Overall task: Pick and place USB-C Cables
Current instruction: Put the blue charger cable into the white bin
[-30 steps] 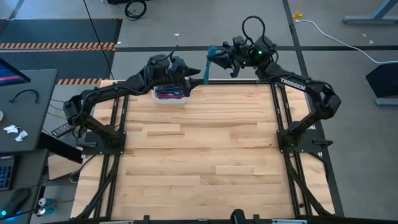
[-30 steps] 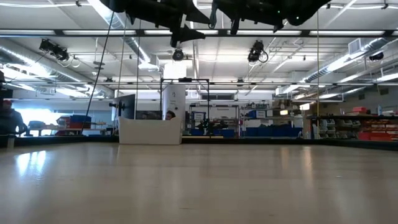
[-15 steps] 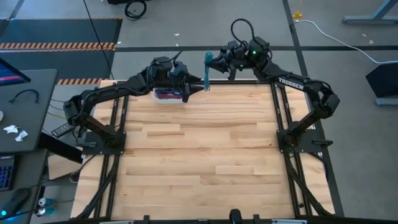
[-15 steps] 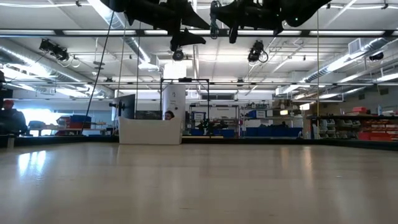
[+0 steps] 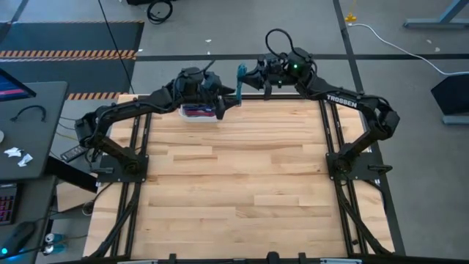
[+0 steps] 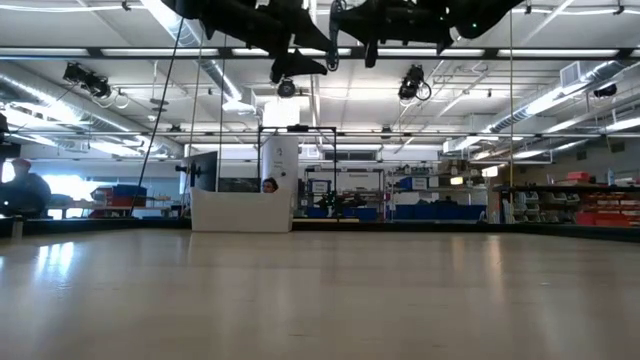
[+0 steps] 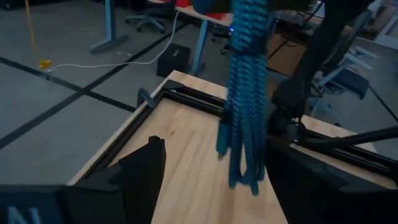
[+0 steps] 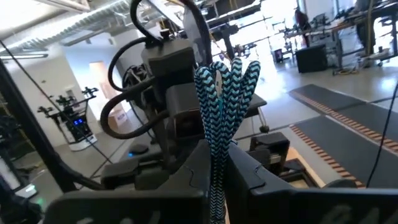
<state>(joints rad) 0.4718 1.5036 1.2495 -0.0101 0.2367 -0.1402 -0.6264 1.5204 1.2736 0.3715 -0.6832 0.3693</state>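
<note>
teal braided cable fills the near middle of the right wrist view, a folded bundle with its loops fanned out at one end and its length running down between the right gripper's two dark fingers, which are closed onto it; just past the loops sits the bulk of the left arm's wrist; from above, the right gripper is over the tabletop's far edge, near the middle, with the bundle hanging straight down from it as a thin strip, its loose ends pointing at the wood.

the left gripper is just beside that hanging strip, on the left arm's side of it, its fingers spread apart and holding nothing; in the left wrist view the teal bundle dangles close ahead, its free ends above the tabletop, roughly in line with the gap between the two fingers but clear of both.

next to the left gripper, under the left arm's wrist, a small white bin rests on the tabletop near the far edge, with more cables lying in it, magenta and dark strands packed together; how many i cannot tell.

in the low view both arms show only as dark shapes along the upper edge.
</note>
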